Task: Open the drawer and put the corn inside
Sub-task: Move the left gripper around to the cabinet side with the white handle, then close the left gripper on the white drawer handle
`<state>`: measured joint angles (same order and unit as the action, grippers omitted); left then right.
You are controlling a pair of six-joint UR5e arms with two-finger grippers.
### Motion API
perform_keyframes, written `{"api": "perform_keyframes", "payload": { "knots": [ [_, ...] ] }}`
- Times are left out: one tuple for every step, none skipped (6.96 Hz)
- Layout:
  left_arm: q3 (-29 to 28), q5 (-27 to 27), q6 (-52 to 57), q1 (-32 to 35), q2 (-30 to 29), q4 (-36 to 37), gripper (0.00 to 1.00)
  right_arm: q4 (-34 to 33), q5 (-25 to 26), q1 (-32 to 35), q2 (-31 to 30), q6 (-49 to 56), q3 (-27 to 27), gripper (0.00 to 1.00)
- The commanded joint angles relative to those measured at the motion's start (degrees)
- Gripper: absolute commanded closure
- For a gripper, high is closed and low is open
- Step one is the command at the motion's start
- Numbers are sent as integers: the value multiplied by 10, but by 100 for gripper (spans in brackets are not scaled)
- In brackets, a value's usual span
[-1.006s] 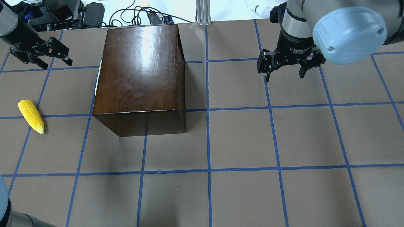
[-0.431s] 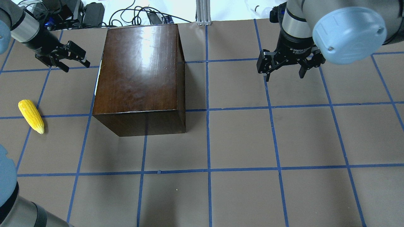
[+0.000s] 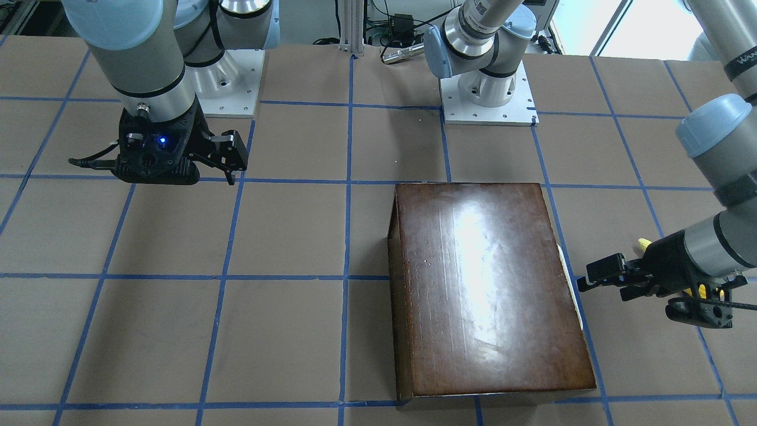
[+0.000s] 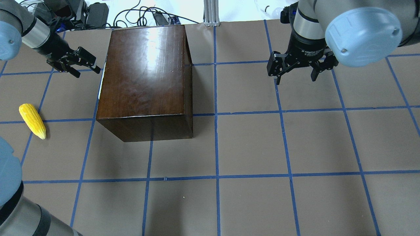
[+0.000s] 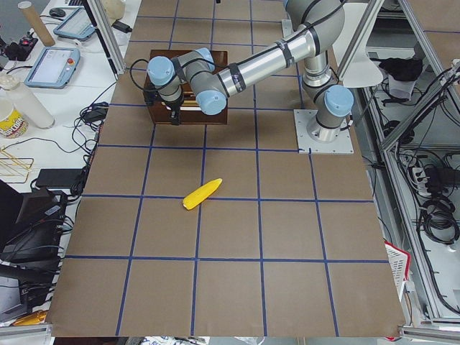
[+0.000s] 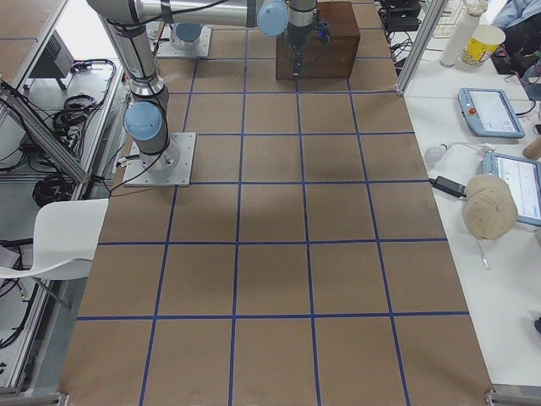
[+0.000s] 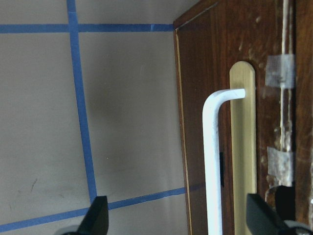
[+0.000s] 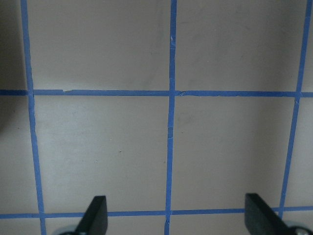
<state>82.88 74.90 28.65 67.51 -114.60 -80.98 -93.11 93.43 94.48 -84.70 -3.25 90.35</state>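
Left claw (image 4: 87,68) at the drawer (image 7: 193,98) of the dark box (image 4: 144,72). I am hovering just beside the box's left face, near the middle of its length, with my jaws spread wide and holding nothing. The drawer is sitting shut, its front panel flush in that face. Its white handle (image 7: 211,166) is lying just to my right in the scene, not yet touched. The handle's long axis is running near to far along the face. In my wrist view my two fingers are showing on either side of that line, so my opening is lying across the bar rather than along it. The corn (image 4: 32,120) is resting on the table (image 4: 262,147) well to the left of the box and nearer than I am, its length running roughly near to far with the tip pointing near. I am judging my arm the closer one to both handle and corn. The right claw (image 4: 295,77) is hanging open and empty, well apart on the box's right.
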Motion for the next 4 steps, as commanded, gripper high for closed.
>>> {"api": "perform_keyframes", "payload": {
  "knots": [
    [0, -2, 5, 2, -12, -1, 0, 0, 0, 0, 1, 0, 0, 0],
    [0, -2, 6, 3, -14, -1, 0, 0, 0, 0, 1, 0, 0, 0],
    [1, -3, 6, 3, -18, -1, 0, 0, 0, 0, 1, 0, 0, 0],
    [5, -11, 6, 3, -19, -1, 0, 0, 0, 0, 1, 0, 0, 0]
  ]
}}
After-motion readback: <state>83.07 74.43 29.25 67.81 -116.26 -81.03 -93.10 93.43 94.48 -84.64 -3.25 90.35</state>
